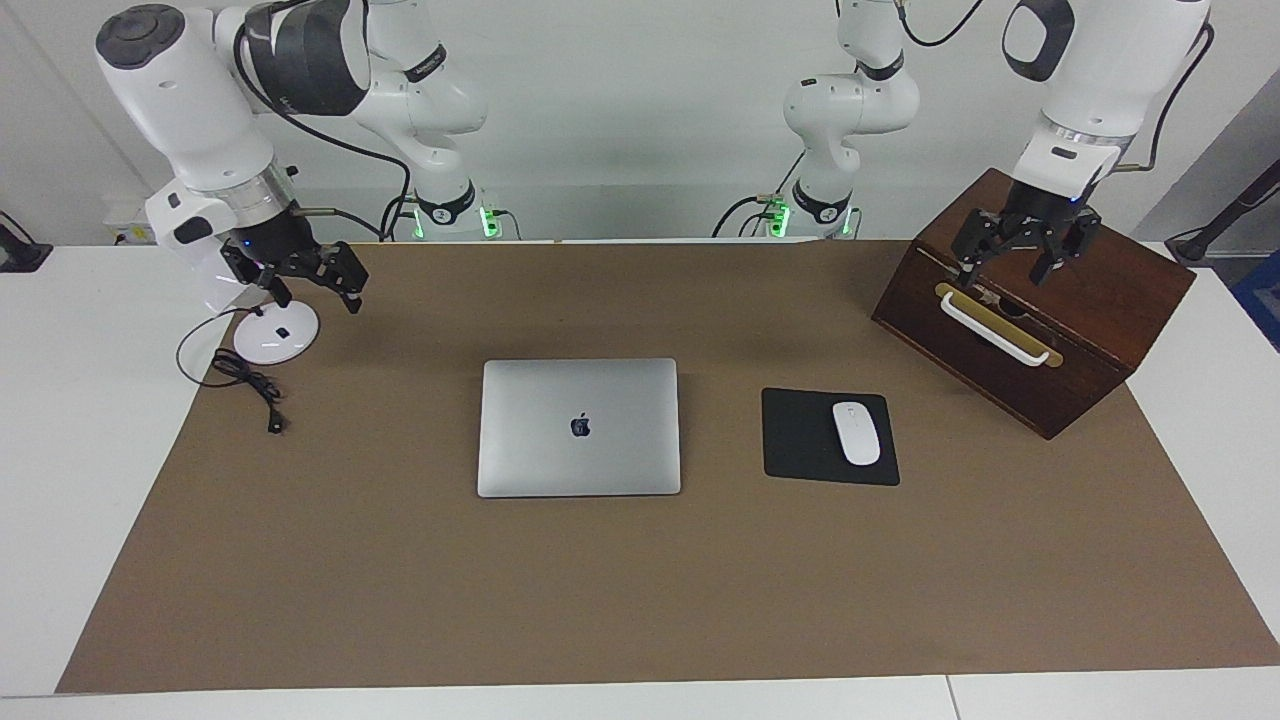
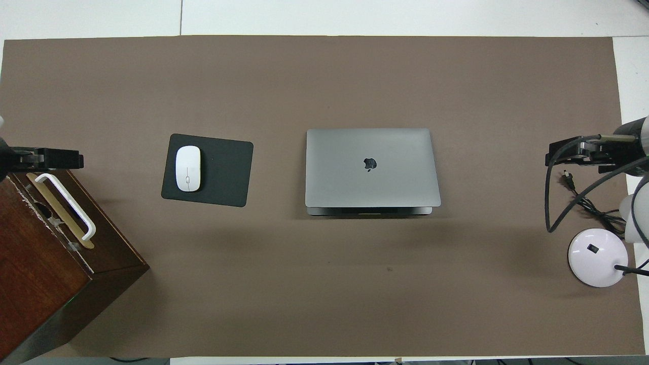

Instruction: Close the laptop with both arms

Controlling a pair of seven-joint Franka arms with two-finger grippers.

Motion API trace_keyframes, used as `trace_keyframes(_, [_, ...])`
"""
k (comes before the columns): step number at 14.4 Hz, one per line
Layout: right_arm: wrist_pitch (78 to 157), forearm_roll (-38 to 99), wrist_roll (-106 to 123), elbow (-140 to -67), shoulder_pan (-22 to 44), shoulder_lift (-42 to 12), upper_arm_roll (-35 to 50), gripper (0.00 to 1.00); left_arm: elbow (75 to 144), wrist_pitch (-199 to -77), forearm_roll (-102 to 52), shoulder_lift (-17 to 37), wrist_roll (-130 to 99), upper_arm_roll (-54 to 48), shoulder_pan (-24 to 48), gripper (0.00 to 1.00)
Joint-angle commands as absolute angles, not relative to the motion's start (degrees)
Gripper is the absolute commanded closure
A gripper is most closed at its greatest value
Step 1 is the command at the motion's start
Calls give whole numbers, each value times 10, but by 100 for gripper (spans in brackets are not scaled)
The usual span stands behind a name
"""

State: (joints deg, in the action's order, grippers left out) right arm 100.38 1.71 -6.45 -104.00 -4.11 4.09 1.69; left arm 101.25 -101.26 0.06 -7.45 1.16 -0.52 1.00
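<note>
The laptop lies shut at mid-table beside the mouse pad, so closing looks done; left gripper over the wooden box and right gripper by the lamp base both hang released

This looks like a robotics lab. Two white arms are mounted at a white table covered by a brown mat, against a bare wall. Loose cables lie at one end.
</note>
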Motion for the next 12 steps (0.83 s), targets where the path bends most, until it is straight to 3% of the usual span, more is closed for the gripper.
trace_keyframes(1, [1016, 19, -55, -1059, -50, 56, 22, 0, 905, -923, -3, -13, 9, -11, 1, 0])
trace_keyframes(12, [1015, 19, -55, -1059, -50, 56, 22, 0, 889, -844, -12, 11, -6, -11, 1, 0])
